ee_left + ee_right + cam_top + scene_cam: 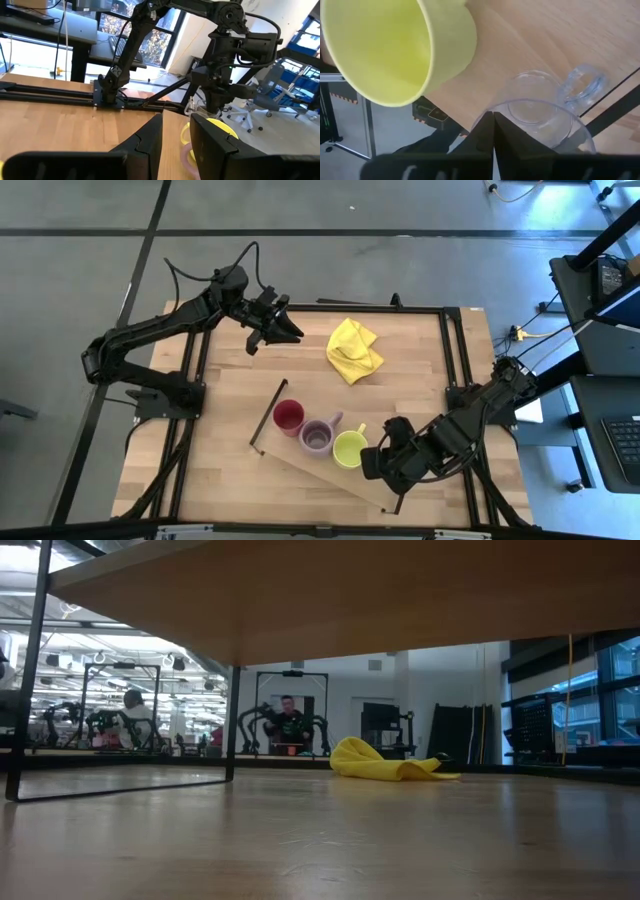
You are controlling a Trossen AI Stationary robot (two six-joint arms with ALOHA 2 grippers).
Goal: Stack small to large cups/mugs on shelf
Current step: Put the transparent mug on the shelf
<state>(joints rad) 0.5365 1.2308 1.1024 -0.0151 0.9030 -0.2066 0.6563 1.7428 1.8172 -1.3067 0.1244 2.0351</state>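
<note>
Overhead, the clear glass tumbler (540, 117) was hidden beneath the right gripper (392, 462); only the two wrist cameras showed it, directly beyond the shut fingers (492, 137), with its looped glass handle on the far side. Whether those fingers pinched its rim could not be told. The round yellow-green mug (349, 448) stood just beside this gripper, empty and upright on the long light-wood shelf board (300, 463). Farther along the board, away from the gripper, stood the purple mug (317, 436) and then the red cup (288, 416), each with nothing visible inside. The low camera showed the board only from below. The left gripper (285, 330) hung well apart near the table's far edge, fingers parted and empty, the crumpled yellow cloth (353, 348) close beside it.
</note>
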